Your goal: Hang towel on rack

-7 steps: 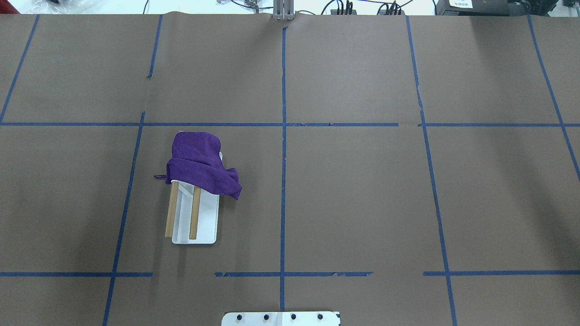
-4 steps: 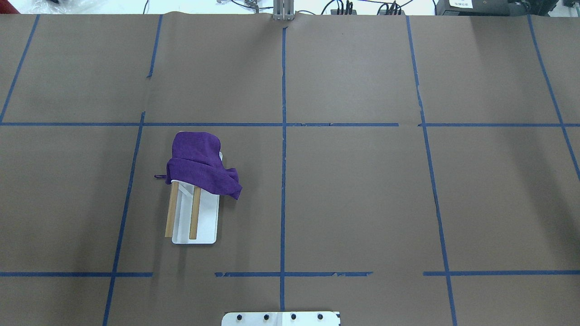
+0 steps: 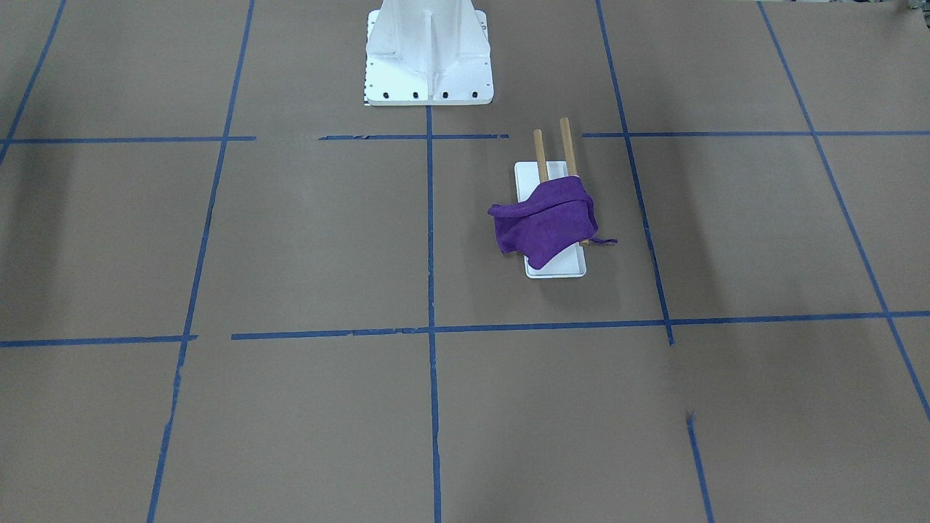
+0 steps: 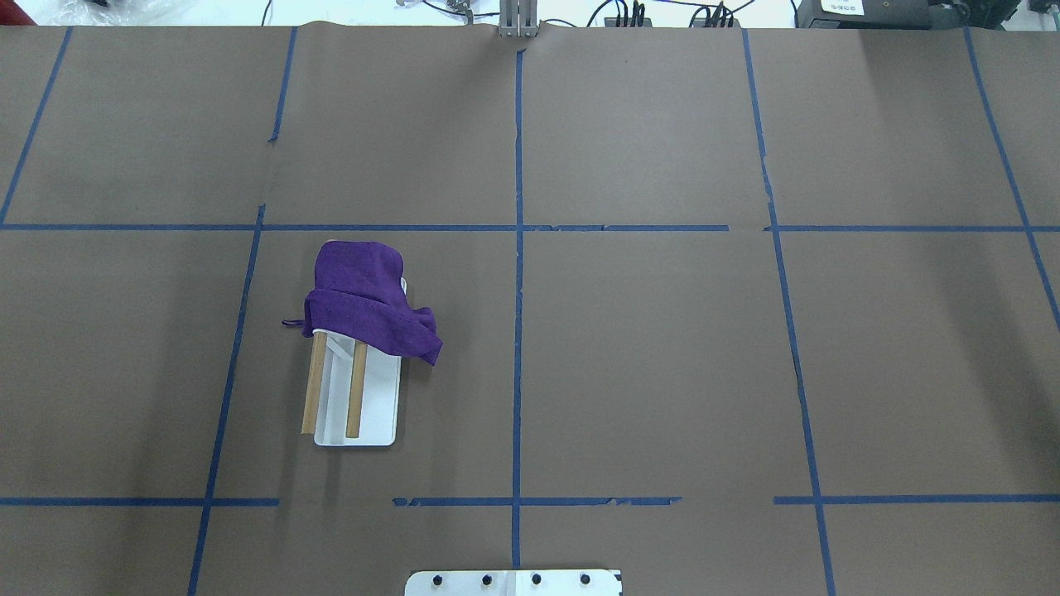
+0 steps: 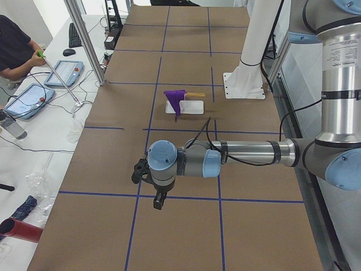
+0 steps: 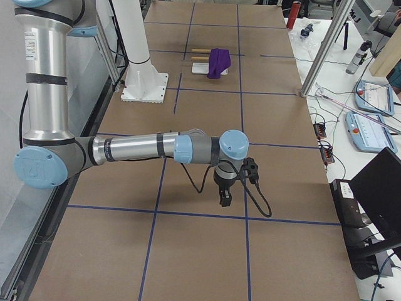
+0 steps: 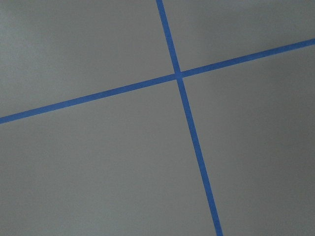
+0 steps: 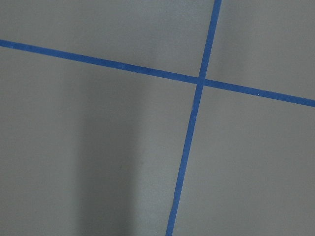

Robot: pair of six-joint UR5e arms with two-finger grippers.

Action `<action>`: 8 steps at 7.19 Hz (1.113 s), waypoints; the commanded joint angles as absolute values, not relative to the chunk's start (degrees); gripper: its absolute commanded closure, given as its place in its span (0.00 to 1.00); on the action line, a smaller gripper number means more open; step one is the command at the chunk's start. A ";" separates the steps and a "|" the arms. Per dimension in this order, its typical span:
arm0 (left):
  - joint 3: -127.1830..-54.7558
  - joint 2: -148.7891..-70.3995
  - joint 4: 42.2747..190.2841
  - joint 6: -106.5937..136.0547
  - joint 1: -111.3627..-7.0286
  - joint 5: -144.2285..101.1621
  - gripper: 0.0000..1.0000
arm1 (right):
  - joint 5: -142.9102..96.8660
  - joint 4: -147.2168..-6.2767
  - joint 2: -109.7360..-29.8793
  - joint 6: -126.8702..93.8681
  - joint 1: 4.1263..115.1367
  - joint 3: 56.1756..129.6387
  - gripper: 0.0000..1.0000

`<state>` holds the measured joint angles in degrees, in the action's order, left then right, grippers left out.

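The purple towel [image 4: 364, 302] is draped over the far end of the rack [image 4: 311, 389], covering both wooden dowels there and hanging off one side of the white base [image 4: 379, 406]. A thin loop sticks out at its left corner. It also shows in the front view [image 3: 545, 221], on the rack [image 3: 565, 145]. My left gripper [image 5: 159, 202] hangs over bare table far from the rack, seen only in the left side view. My right gripper [image 6: 223, 200] hangs likewise, seen only in the right side view. I cannot tell whether either is open or shut.
The white bolted pedestal [image 3: 429, 51] stands at the robot's edge of the table. Blue tape lines grid the brown table cover [image 4: 662, 348]. An operator [image 5: 11, 48] with tablets sits beside the table. Both wrist views show only tape crossings.
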<state>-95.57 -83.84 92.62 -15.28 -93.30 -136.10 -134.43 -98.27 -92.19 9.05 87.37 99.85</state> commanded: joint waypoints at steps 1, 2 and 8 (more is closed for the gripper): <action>-95.62 -83.76 92.72 -15.47 -93.16 -136.06 0.00 | -134.47 -98.26 -92.11 8.88 87.36 99.93 0.00; -95.71 -83.76 92.81 -15.47 -93.25 -136.05 0.00 | -134.47 -98.17 -92.02 8.88 87.36 100.02 0.00; -95.88 -84.81 95.36 -7.97 -92.55 -135.44 0.00 | -134.30 -92.90 -92.81 8.35 87.36 99.14 0.00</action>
<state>-95.60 -84.80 95.13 -13.20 -92.61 -135.56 -134.34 -93.57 -92.63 8.42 87.37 99.48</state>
